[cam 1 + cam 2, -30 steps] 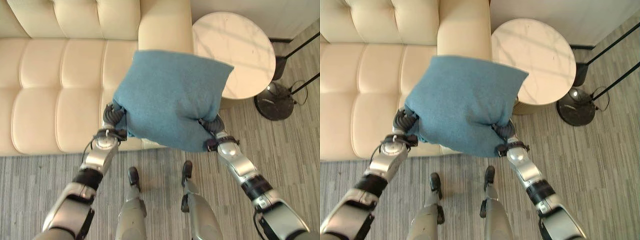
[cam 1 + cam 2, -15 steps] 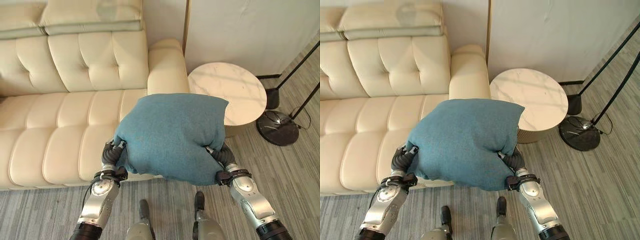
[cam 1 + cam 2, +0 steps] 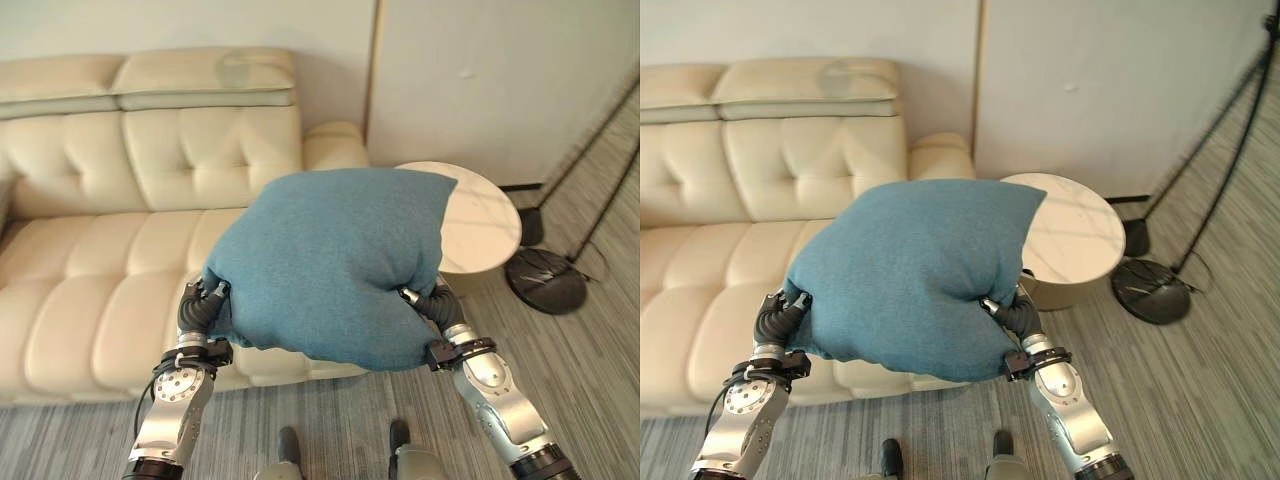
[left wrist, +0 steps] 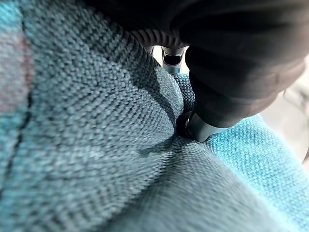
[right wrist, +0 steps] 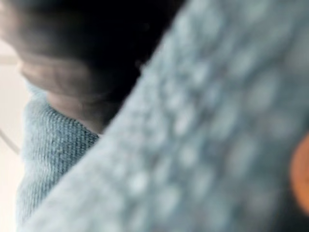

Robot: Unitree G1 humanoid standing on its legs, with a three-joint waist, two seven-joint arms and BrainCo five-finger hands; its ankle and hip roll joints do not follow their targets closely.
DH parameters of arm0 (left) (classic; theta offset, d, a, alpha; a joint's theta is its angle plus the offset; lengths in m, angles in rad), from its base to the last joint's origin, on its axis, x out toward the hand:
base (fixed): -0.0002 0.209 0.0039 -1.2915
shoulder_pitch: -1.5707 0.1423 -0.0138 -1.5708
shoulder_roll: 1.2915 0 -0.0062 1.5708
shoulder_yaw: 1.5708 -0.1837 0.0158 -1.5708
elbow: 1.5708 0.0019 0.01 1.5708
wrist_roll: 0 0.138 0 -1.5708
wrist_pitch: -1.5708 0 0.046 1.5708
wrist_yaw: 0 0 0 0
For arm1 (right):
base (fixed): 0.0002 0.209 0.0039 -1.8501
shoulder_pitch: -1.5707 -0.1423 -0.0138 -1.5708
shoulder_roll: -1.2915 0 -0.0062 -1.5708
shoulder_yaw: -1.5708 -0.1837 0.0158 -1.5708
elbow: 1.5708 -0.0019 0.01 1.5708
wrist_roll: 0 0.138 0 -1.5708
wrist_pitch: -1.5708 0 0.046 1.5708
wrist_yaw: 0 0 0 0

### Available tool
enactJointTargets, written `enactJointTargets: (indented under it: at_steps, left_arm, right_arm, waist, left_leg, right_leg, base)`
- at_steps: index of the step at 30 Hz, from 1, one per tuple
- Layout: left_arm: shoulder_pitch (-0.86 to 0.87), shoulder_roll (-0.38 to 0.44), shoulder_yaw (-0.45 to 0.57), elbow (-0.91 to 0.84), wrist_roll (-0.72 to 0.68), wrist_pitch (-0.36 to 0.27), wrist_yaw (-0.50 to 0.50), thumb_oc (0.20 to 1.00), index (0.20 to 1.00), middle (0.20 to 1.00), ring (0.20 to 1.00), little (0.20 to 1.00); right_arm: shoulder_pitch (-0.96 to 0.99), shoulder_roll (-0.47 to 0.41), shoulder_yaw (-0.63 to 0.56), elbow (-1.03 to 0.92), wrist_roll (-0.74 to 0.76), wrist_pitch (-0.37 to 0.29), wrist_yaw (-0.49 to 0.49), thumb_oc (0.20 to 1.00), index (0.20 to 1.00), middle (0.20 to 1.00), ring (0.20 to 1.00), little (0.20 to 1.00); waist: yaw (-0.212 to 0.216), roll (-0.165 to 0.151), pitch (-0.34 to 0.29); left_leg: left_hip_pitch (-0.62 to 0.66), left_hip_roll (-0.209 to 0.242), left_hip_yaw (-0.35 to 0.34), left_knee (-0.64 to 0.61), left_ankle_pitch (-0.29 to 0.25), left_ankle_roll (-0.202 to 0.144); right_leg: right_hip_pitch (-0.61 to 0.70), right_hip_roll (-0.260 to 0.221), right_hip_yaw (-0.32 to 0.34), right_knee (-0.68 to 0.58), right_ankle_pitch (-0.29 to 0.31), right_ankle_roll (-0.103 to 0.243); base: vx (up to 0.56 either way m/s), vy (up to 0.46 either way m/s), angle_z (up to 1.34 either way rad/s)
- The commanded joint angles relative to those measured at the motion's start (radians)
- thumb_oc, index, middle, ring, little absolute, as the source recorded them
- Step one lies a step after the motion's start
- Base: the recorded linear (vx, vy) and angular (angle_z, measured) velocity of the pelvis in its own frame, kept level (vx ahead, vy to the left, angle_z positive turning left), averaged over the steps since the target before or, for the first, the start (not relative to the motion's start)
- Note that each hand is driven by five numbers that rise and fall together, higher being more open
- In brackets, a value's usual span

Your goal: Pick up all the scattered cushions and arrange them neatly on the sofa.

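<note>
A: What lies at left?
B: The cream sofa point(image 3: 110, 270). The left hand point(image 3: 198, 310) grips the blue cushion point(image 3: 330, 260) raised before it; its fingers are visibly pinching the cloth.
A: And rightward?
B: The right hand point(image 3: 428, 305), fingers likewise pinching, then a round marble table point(image 3: 485, 225) and a lamp base point(image 3: 545, 280).

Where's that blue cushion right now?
The blue cushion is held up between the left hand and right hand, in front of the sofa.
</note>
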Motion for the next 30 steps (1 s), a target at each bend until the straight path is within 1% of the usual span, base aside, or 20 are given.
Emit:
enactJointTargets:
  at_steps: [1, 3, 4, 5, 6, 7, 8, 9, 10, 12, 13, 15, 16, 18, 22, 27, 29, 30]
  left_arm:
    - [-0.071, 0.021, 0.008, -0.071, 0.015, -0.108, -0.009, 0.2, 0.2, 0.2, 0.2, 0.2]
    - [-0.08, 0.014, 0.004, -0.061, 0.015, -0.104, -0.009, 0.2, 0.2, 0.2, 0.2, 0.2]
    - [-0.089, 0.01, -0.004, -0.062, 0.01, -0.105, -0.011, 0.2, 0.2, 0.2, 0.2, 0.2]
    - [-0.094, 0.007, -0.011, -0.061, 0.011, -0.103, -0.014, 0.2, 0.2, 0.2, 0.2, 0.2]
    - [-0.109, 0.002, -0.022, -0.058, 0.014, -0.1, -0.016, 0.2, 0.2, 0.2, 0.2, 0.2]
    - [-0.12, -0.001, -0.031, -0.055, 0.011, -0.103, -0.017, 0.2, 0.2, 0.2, 0.2, 0.2]
    - [-0.121, -0.001, -0.037, -0.055, 0.011, -0.102, -0.021, 0.2, 0.2, 0.2, 0.2, 0.2]
    - [-0.121, -0.001, -0.037, -0.055, 0.011, -0.102, -0.021, 0.2, 0.2, 0.2, 0.2, 0.2]
    - [-0.121, 0.001, -0.039, -0.062, 0.021, -0.103, -0.032, 0.2, 0.2, 0.2, 0.2, 0.2]
    - [-0.124, -0.007, -0.049, -0.059, 0.02, -0.104, -0.043, 0.2, 0.2, 0.2, 0.2, 0.2]
    - [-0.132, -0.011, -0.057, -0.058, 0.016, -0.107, -0.045, 0.2, 0.2, 0.2, 0.2, 0.2]
    - [-0.142, -0.02, -0.076, -0.049, 0.006, -0.107, -0.051, 0.2, 0.2, 0.2, 0.2, 0.2]
    - [-0.143, -0.022, -0.083, -0.044, 0.008, -0.103, -0.052, 0.2, 0.2, 0.2, 0.2, 0.2]
    - [-0.137, -0.021, -0.089, -0.035, 0.024, -0.095, -0.049, 0.2, 0.2, 0.2, 0.2, 0.2]
    - [-0.128, -0.017, -0.088, -0.048, 0.039, -0.091, -0.06, 0.2, 0.2, 0.2, 0.2, 0.2]
    - [-0.135, 0.007, -0.075, -0.056, 0.055, -0.091, -0.058, 0.2, 0.2, 0.2, 0.2, 0.2]
    - [-0.134, 0.011, -0.069, -0.062, 0.054, -0.091, -0.057, 0.2, 0.2, 0.2, 0.2, 0.2]
    - [-0.136, 0.015, -0.063, -0.064, 0.053, -0.092, -0.054, 0.2, 0.2, 0.2, 0.2, 0.2]
  right_arm:
    - [-0.104, 0.061, -0.008, -0.102, -0.02, -0.117, 0.019, 0.2, 0.2, 0.2, 0.2, 0.2]
    - [-0.105, 0.047, -0.022, -0.103, -0.024, -0.12, 0.012, 0.2, 0.2, 0.2, 0.2, 0.2]
    - [-0.099, 0.036, -0.03, -0.103, -0.021, -0.124, 0.004, 0.2, 0.2, 0.2, 0.2, 0.2]
    - [-0.094, 0.028, -0.036, -0.106, -0.025, -0.122, -0.002, 0.2, 0.2, 0.2, 0.2, 0.2]
    - [-0.089, 0.018, -0.045, -0.107, -0.028, -0.123, -0.007, 0.2, 0.2, 0.2, 0.2, 0.2]
    - [-0.088, 0.012, -0.048, -0.097, -0.024, -0.122, -0.014, 0.2, 0.2, 0.2, 0.2, 0.2]
    - [-0.087, 0.007, -0.049, -0.094, -0.024, -0.118, -0.017, 0.2, 0.2, 0.2, 0.2, 0.2]
    - [-0.087, 0.007, -0.049, -0.094, -0.024, -0.118, -0.017, 0.2, 0.2, 0.2, 0.2, 0.2]
    - [-0.076, 0.002, -0.05, -0.099, -0.022, -0.119, -0.007, 0.2, 0.2, 0.2, 0.2, 0.2]
    - [-0.063, 0.002, -0.053, -0.102, -0.023, -0.12, 0.002, 0.2, 0.2, 0.2, 0.2, 0.2]
    - [-0.058, 0.001, -0.061, -0.104, -0.021, -0.123, 0.006, 0.2, 0.2, 0.2, 0.2, 0.2]
    - [-0.048, 0.002, -0.074, -0.105, -0.017, -0.124, 0.007, 0.2, 0.2, 0.2, 0.2, 0.2]
    - [-0.041, 0.006, -0.078, -0.103, -0.015, -0.123, 0.006, 0.2, 0.2, 0.2, 0.2, 0.2]
    - [-0.038, 0.011, -0.077, -0.091, -0.004, -0.12, 0.004, 0.2, 0.2, 0.2, 0.2, 0.2]
    - [-0.029, 0.014, -0.08, -0.083, 0.003, -0.114, 0.014, 0.2, 0.2, 0.2, 0.2, 0.2]
    - [-0.048, 0.028, -0.066, -0.08, 0.004, -0.107, 0.03, 0.2, 0.2, 0.2, 0.2, 0.2]
    - [-0.054, 0.038, -0.062, -0.079, 0.007, -0.105, 0.034, 0.2, 0.2, 0.2, 0.2, 0.2]
    - [-0.054, 0.04, -0.063, -0.081, 0.01, -0.107, 0.039, 0.2, 0.2, 0.2, 0.2, 0.2]
  waist:
    - [0.038, -0.014, -0.037]
    - [0.041, -0.004, -0.028]
    - [0.041, 0.004, -0.02]
    - [0.035, 0.011, -0.018]
    - [0.024, 0.013, -0.011]
    - [0.011, 0.012, -0.012]
    - [0.004, 0.009, -0.015]
    - [0.002, 0.009, -0.014]
    - [-0.015, -0.011, -0.011]
    - [-0.035, -0.024, -0.019]
    - [-0.045, -0.026, -0.025]
    - [-0.067, -0.02, -0.046]
    - [-0.074, -0.016, -0.051]
    - [-0.079, -0.014, -0.057]
    - [-0.071, -0.024, -0.053]
    - [-0.045, -0.04, -0.037]
    - [-0.035, -0.045, -0.035]
    - [-0.03, -0.046, -0.032]
  left_leg:
    - [-0.086, -0.088, -0.11, 0.012, -0.039, -0.008]
    - [-0.142, -0.069, -0.135, 0.013, 0.019, -0.054]
    - [-0.167, -0.063, -0.133, -0.002, 0.046, -0.071]
    - [-0.184, -0.062, -0.133, -0.01, 0.052, -0.076]
    - [-0.2, -0.055, -0.112, -0.012, 0.042, -0.078]
    - [-0.197, -0.051, -0.089, -0.01, 0.023, -0.068]
    - [-0.188, -0.048, -0.077, 0.005, 0.014, -0.06]
    - [-0.189, -0.049, -0.078, 0.008, 0.012, -0.059]
    - [-0.154, -0.057, -0.067, 0.094, -0.06, -0.045]
    - [-0.112, -0.058, -0.038, 0.138, -0.125, -0.039]
    - [-0.085, -0.05, -0.006, 0.149, -0.146, -0.04]
    - [-0.023, -0.028, 0.065, 0.123, -0.167, -0.044]
    - [-0.007, -0.021, 0.083, 0.105, -0.164, -0.047]
    - [-0.008, -0.027, 0.074, 0.094, -0.164, -0.047]
    - [-0.013, -0.038, 0.058, 0.108, -0.18, -0.04]
    - [-0.054, -0.074, 0.016, 0.161, -0.226, -0.009]
    - [-0.067, -0.095, 0.0, 0.173, -0.242, 0.007]
    - [-0.072, -0.106, -0.006, 0.178, -0.251, 0.016]
  right_leg:
    - [0.204, 0.051, 0.007, -0.228, 0.019, -0.018]
    - [0.198, 0.091, 0.022, -0.288, 0.02, -0.042]
    - [0.194, 0.101, 0.013, -0.315, 0.026, -0.048]
    - [0.186, 0.102, -0.008, -0.325, 0.031, -0.05]
    - [0.173, 0.096, -0.033, -0.328, 0.041, -0.049]
    - [0.162, 0.083, -0.064, -0.332, 0.051, -0.044]
    - [0.157, 0.073, -0.082, -0.34, 0.065, -0.039]
    - [0.158, 0.073, -0.084, -0.341, 0.065, -0.038]
    - [0.155, 0.04, -0.126, -0.353, 0.095, -0.032]
    - [0.158, 0.02, -0.158, -0.373, 0.11, -0.029]
    - [0.156, 0.011, -0.179, -0.38, 0.116, -0.027]
    - [0.158, 0.002, -0.22, -0.39, 0.119, -0.022]
    - [0.162, 0.001, -0.234, -0.394, 0.119, -0.019]
    - [0.176, -0.004, -0.244, -0.402, 0.12, -0.018]
    - [0.199, -0.021, -0.255, -0.402, 0.118, -0.014]
    - [0.195, -0.062, -0.24, -0.365, 0.109, -0.001]
    - [0.187, -0.076, -0.23, -0.347, 0.107, 0.002]
    - [0.178, -0.09, -0.226, -0.322, 0.104, 0.006]
  base:
    - [-0.16, -0.256, 0.19]
    - [-0.24, -0.247, 0.38]
    - [-0.28, -0.175, 0.44]
    - [-0.3, -0.119, 0.42]
    - [-0.29, -0.068, 0.77]
    - [-0.27, -0.04, 0.71]
    - [-0.15, -0.018, 1.46]
    - [-0.15, -0.036, 0.85]
    - [-0.14, -0.042, 0.95]
    - [-0.13, -0.023, 0.5]
    - [-0.07, 0.029, 0.77]
    - [-0.01, 0.058, 0.75]
    - [0.04, 0.078, 0.92]
    - [0.07, 0.093, 0.79]
    - [0.08, 0.111, 0.2]
    - [0.07, 0.188, 0.12]
    - [0.09, 0.21, 0.06]
    - [0.1, 0.222, 0.08]
